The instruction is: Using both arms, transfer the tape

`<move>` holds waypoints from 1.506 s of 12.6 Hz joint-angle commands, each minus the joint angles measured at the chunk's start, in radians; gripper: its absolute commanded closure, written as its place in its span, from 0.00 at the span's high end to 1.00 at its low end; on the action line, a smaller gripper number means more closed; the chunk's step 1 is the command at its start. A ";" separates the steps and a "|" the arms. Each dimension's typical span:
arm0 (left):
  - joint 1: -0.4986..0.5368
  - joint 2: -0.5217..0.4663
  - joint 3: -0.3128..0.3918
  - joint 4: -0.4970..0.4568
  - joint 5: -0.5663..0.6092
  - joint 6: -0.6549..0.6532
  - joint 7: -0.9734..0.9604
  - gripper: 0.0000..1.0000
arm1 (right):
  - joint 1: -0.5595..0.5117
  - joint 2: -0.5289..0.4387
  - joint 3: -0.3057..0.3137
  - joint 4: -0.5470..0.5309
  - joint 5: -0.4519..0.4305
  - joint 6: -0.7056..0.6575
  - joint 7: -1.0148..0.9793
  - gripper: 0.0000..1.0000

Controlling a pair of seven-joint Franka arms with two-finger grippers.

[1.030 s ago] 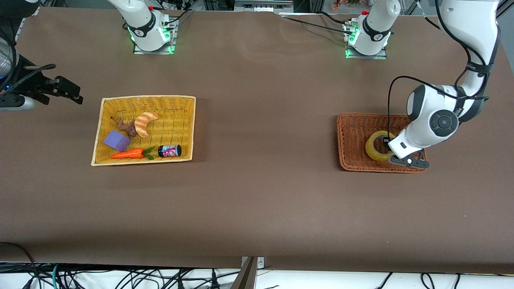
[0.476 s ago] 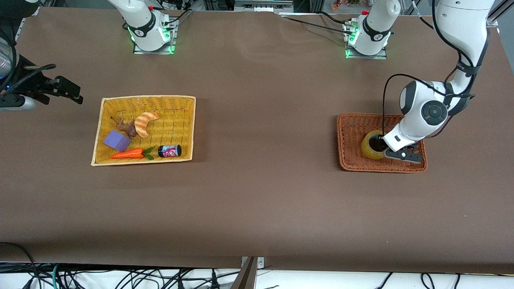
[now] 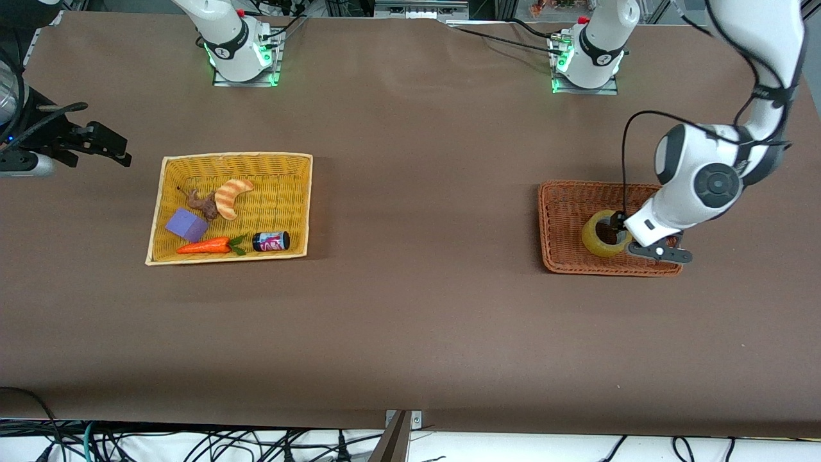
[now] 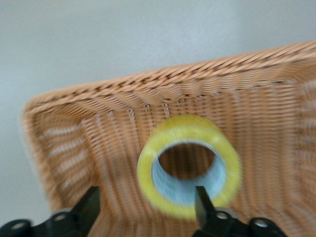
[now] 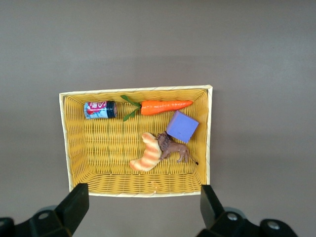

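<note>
The tape (image 3: 601, 239) is a yellowish translucent ring that lies flat in the brown wicker basket (image 3: 564, 212) at the left arm's end of the table. My left gripper (image 3: 619, 231) is above that basket and open. In the left wrist view the tape (image 4: 185, 170) fills the middle. The left gripper (image 4: 146, 207) has one finger (image 4: 201, 202) at the ring's hole and the other finger (image 4: 89, 207) outside the ring over the wicker. My right gripper (image 3: 118, 151) is open and empty, and waits over the bare table beside the yellow basket (image 3: 292, 192).
The yellow basket (image 5: 89, 173) holds a carrot (image 3: 204, 246), a purple block (image 3: 186, 224), a croissant (image 3: 231, 196), a small brown toy animal (image 3: 203, 204) and a dark can with a pink label (image 3: 270, 241). Bare brown table lies between the two baskets.
The left arm's wrist stayed over the brown basket and rose a little. The tape shifted slightly within the basket. The right arm has not moved.
</note>
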 commanded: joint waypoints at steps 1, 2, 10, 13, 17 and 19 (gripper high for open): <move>-0.009 -0.007 -0.001 0.262 -0.067 -0.303 0.011 1.00 | 0.009 0.008 -0.008 0.025 -0.010 -0.012 -0.001 1.00; -0.010 -0.013 -0.003 0.334 -0.069 -0.374 0.010 1.00 | 0.009 0.007 -0.008 0.025 -0.011 -0.012 -0.002 1.00; 0.022 -0.130 0.011 0.618 -0.093 -0.660 0.026 1.00 | 0.009 0.007 -0.008 0.025 -0.010 -0.017 0.001 1.00; 0.008 -0.167 0.011 0.535 -0.162 -0.697 0.014 1.00 | 0.006 0.007 -0.011 0.025 -0.008 -0.020 -0.004 1.00; -0.007 -0.190 0.010 0.499 -0.161 -0.654 0.014 1.00 | 0.006 0.007 -0.011 0.025 -0.008 -0.020 -0.005 1.00; 0.005 -0.174 0.008 0.504 -0.159 -0.652 0.014 1.00 | 0.006 0.007 -0.011 0.025 -0.008 -0.020 -0.005 1.00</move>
